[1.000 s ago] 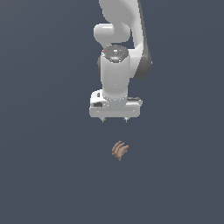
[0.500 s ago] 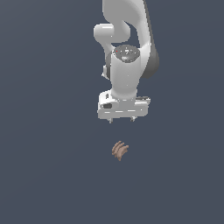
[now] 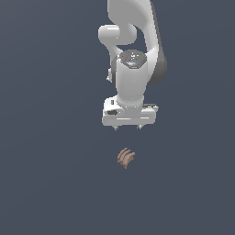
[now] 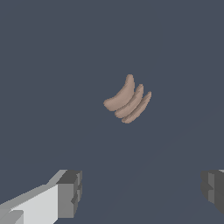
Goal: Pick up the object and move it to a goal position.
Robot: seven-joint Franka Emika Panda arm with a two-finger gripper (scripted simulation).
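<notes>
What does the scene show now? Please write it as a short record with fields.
object: small tan-pink lump with ridged curved lobes, lying on the dark grey floor
arm: white robot arm, pointing down
gripper: white gripper, open, above the lump
fingers: grey-tipped fingers, spread wide apart
contact: none, the lump is not between the fingers
</notes>
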